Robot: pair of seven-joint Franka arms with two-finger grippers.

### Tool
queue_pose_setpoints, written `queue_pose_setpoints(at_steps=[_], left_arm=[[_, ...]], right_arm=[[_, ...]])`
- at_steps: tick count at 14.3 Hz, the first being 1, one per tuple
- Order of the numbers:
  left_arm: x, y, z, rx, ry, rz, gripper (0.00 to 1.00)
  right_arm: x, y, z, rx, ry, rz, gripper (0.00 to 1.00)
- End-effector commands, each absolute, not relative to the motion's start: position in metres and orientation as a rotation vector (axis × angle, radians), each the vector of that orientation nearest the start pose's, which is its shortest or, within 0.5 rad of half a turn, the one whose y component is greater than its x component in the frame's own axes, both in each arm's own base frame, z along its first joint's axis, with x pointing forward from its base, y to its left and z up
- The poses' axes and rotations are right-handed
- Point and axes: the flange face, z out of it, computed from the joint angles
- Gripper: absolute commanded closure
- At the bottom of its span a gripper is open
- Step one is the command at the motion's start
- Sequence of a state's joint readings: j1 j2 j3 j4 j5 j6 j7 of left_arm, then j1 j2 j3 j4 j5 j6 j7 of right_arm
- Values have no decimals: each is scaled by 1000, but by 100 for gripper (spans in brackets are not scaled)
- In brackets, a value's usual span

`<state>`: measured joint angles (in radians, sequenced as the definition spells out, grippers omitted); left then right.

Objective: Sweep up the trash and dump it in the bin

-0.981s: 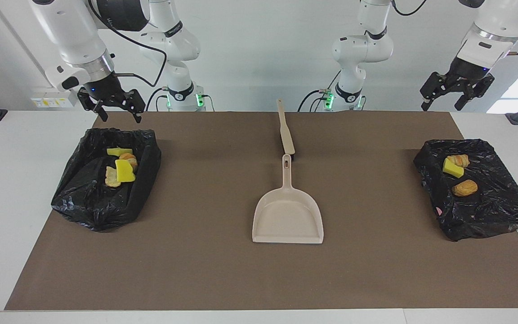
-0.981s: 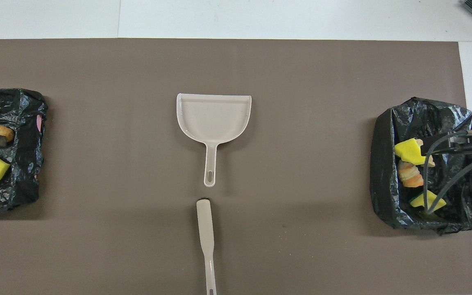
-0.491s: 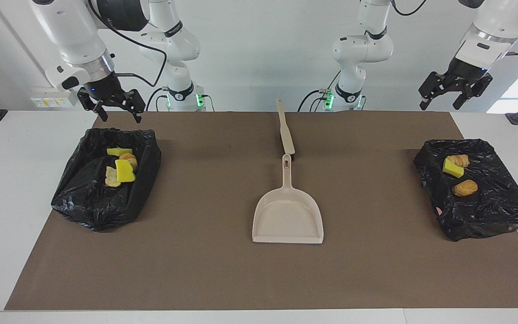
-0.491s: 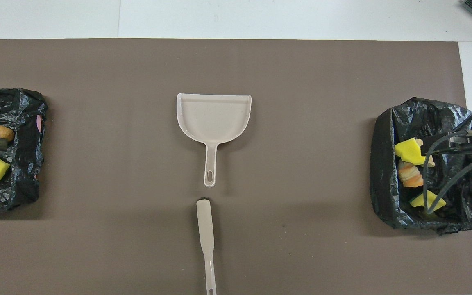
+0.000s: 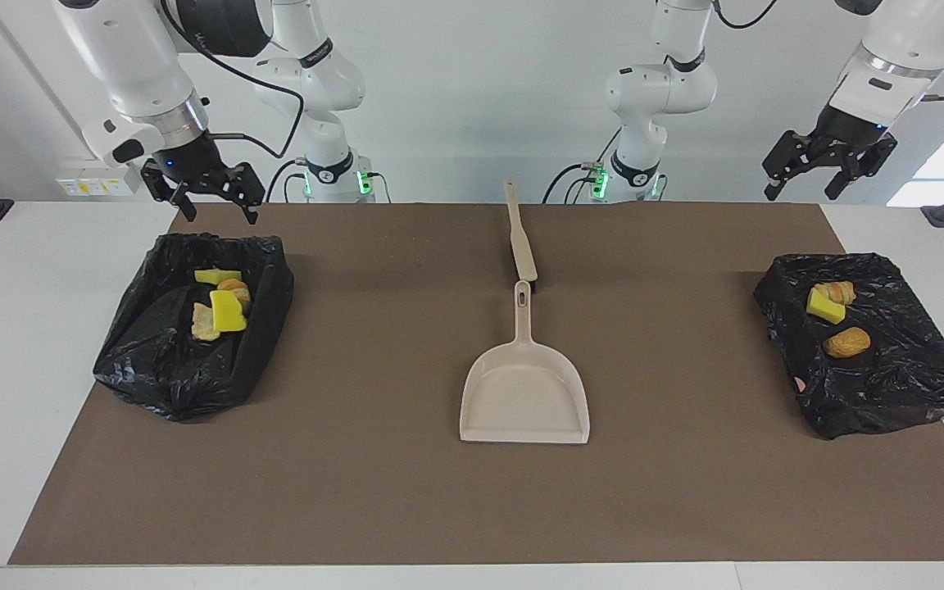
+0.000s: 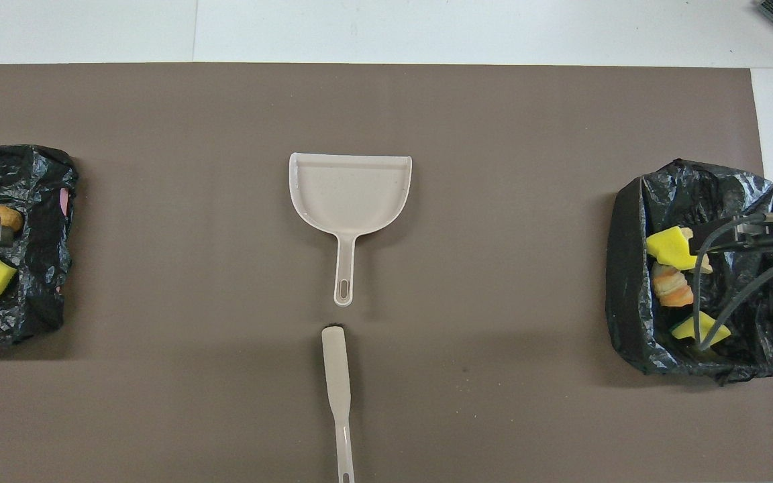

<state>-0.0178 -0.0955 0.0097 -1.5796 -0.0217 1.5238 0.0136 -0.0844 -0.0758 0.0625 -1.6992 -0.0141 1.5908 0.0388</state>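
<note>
Judging by the bare brown mat [image 5: 357, 492] in the lower frame, sweeping looks finished: the smooth beige plastic dustpan [image 5: 524, 393] lies empty at centre, the slim brush [image 5: 520, 238] just above it. All visible trash, spongy yellow blocks [image 5: 227, 311] and crusty tan lumps [image 5: 846, 342], sits in two crinkled black bag-lined bins, mid-left [image 5: 185, 360] and mid-right [image 5: 873, 385]. Higher up, the right gripper [image 5: 214, 201] at upper left and the left gripper [image 5: 808, 176] at upper right hang spread wide, apparently holding nothing.

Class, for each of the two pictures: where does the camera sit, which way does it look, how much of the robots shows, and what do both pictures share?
Facing view: high across the table, looking at the robots; both arms show, the right hand and left hand raised, open.
Overhead view: above the robots' end, looking steeply down; only dark parts and cables at the edges.
Shared: dustpan, brush, both black bins holding trash, turned half round.
</note>
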Motion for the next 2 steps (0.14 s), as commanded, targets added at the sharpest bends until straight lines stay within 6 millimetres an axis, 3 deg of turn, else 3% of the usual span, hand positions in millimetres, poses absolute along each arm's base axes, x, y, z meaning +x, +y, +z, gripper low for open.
queue_pose_setpoints(at_steps=[1,2], left_arm=[[516,-8,671,-3165,27,-56,0],[516,-9,670,-3165,30,-53,0]], right_arm=[[527,-12,609,-3142,116,53,0],[527,-13,609,-3142,119,53,0]])
